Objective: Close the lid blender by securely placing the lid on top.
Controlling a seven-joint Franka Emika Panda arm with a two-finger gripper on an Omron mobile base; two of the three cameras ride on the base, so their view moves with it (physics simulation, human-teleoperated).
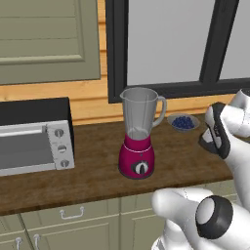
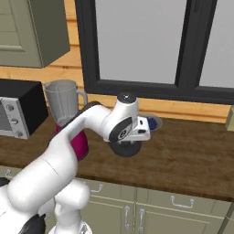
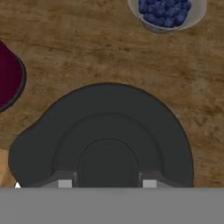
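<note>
The blender [image 1: 139,139] stands on the wooden counter [image 1: 93,171], a magenta base under a tall clear jar whose top is open. Its jar [image 2: 64,103] shows behind my arm in the right base view, and an edge of its base [image 3: 8,76] shows at the left of the hand view. The lid [image 3: 109,135], a round dark cap with a raised centre, sits right under my hand. My gripper [image 3: 107,183] is shut on the lid's raised centre. The lid [image 2: 125,148] hangs below the hand, to the right of the blender and lower than the jar's rim.
A small bowl of blueberries [image 1: 183,122] sits behind the hand near the window, also at the top of the hand view as the bowl [image 3: 168,13]. A silver toaster oven [image 1: 34,141] stands at the counter's left. Cabinet doors run below the counter's front edge.
</note>
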